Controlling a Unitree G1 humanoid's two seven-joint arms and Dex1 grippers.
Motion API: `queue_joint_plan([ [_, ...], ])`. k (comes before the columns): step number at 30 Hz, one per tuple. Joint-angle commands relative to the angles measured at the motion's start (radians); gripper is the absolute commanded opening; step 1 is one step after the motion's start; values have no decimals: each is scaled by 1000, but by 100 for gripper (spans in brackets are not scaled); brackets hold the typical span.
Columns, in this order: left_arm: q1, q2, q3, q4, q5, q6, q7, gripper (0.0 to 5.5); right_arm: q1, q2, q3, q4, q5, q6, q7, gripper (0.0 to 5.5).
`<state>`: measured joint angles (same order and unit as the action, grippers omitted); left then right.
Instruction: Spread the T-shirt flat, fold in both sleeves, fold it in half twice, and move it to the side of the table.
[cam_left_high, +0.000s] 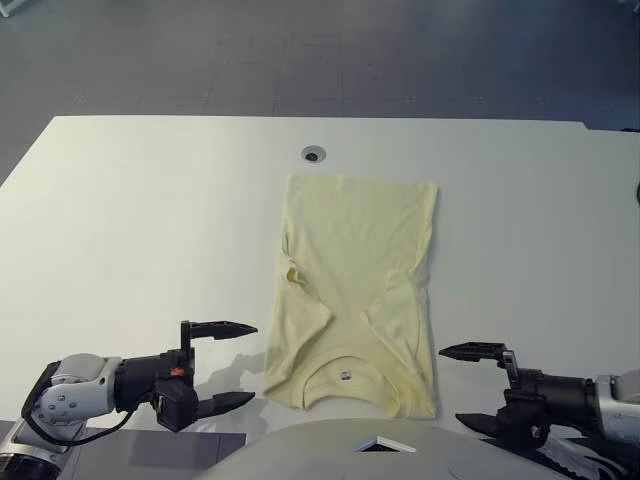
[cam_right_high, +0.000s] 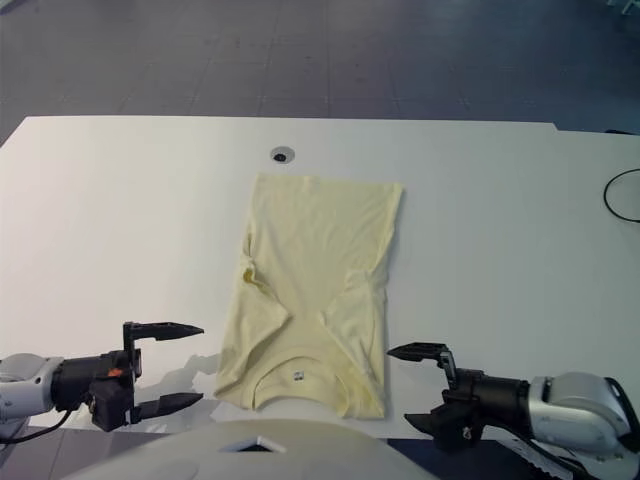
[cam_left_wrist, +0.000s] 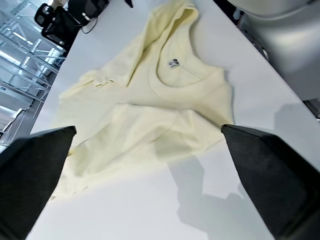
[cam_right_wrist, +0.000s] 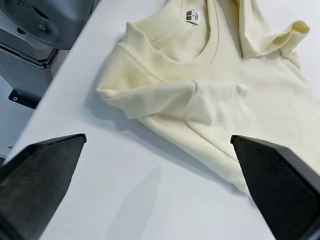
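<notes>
Dark grey floor tiling stretches beyond a white rectangular counter (cam_left_high: 120, 200), on which a pale yellow cotton T-shirt (cam_left_high: 355, 250) lies lengthwise. Its collar (cam_left_high: 345, 368) is at the end nearest the robot. A small round cable hole (cam_left_high: 314, 153) sits just past the T-shirt's hem. Both short sleeves are folded in over the T-shirt's chest, so it forms a narrow rectangle. The next step appears to be the first fold in half.

The left fingers (cam_left_high: 225, 327) hover just beside the T-shirt's collar-end left corner, spread wide and holding nothing. The right fingers (cam_left_high: 475, 349) sit just off the T-shirt's collar-end right corner, equally wide apart and empty.

Several things could spoil the fold:

- **Bunched cuff:** the left sleeve (cam_left_high: 305, 295) ends in a bunched cuff rather than lying flat. Lifting the collar end could let it slide out and undo the tuck.
- **Shallow pinch:** catching only the top layer at a corner would leave the lower cloth behind and wrinkle the fold.
- **Uneven lift:** if the two arms rise or travel unevenly, the collar end would land askew on the hem.
</notes>
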<state>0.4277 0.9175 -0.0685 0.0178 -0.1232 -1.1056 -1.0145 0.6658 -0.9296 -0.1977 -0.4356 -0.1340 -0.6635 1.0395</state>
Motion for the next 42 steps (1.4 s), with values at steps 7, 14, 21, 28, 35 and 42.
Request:
queue_joint_plan([
  [7,-50,2,-36,66,248,-38,80,540,-47,-67,65,-38,-73,78,-3,537],
  [14,-108,-7,-59,64,377,-24,167,540,-12,-67,83,-102,-72,115,-17,537],
  [21,-132,-27,-118,75,451,-26,242,540,34,-33,102,-156,-85,174,-59,537],
  [28,-136,-13,-158,64,466,-13,285,540,39,5,114,-169,-181,217,-122,537],
  [35,-140,33,-143,69,514,-12,313,540,39,8,122,-168,-233,235,-158,537],
  [42,-175,65,-147,84,541,-25,339,540,66,6,150,-190,-194,252,-157,491],
])
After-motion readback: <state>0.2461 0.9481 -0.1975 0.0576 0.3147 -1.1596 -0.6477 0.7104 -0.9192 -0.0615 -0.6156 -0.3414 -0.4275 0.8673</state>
